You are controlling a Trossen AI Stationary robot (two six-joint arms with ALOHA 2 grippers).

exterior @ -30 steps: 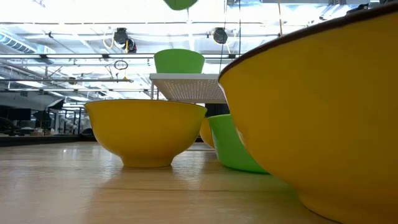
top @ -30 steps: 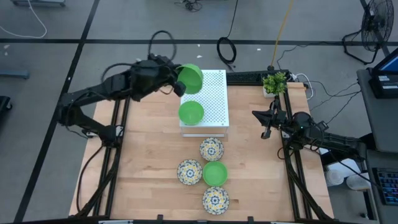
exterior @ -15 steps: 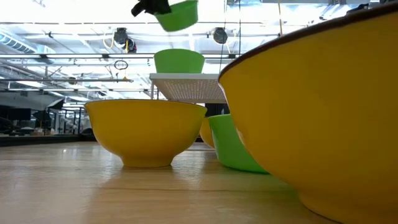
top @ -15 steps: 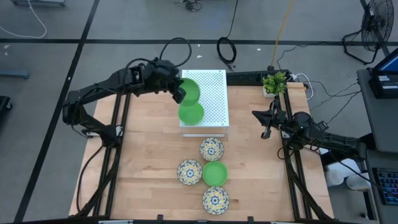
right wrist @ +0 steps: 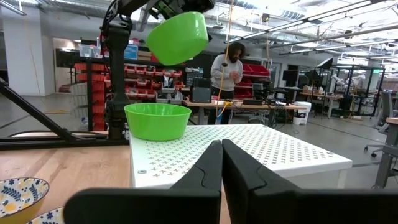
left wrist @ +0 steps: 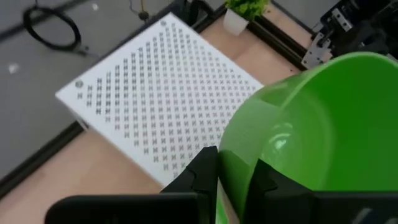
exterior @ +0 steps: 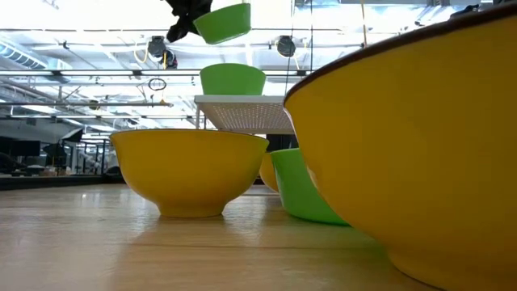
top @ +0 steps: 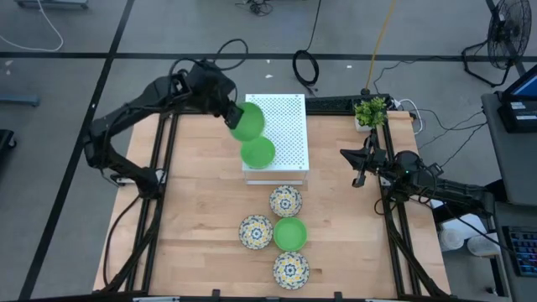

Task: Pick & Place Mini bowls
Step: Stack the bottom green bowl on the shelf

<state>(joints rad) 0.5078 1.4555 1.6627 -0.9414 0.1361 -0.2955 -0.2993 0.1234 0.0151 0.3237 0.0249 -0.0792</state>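
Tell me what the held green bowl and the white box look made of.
Held green bowl: probably plastic, a smooth, glossy, uniform green with soft highlights, pinched at its rim by the left hand. White perforated box: matte white sheet with regular punched cross-shaped holes, painted metal or plastic; cannot tell which.

Your high view looks straight down on the whole table (top: pixel 201 210), while the low one sits at tabletop height so close behind a yellow-sided bowl (exterior: pixel 420 153) that it fills the right half of that picture. Your left wrist camera looks steeply down on the white perforated box (left wrist: pixel 161 106) from close above; the right wrist camera looks level across the same box (right wrist: pixel 249 149) into the room. All four views share that box.
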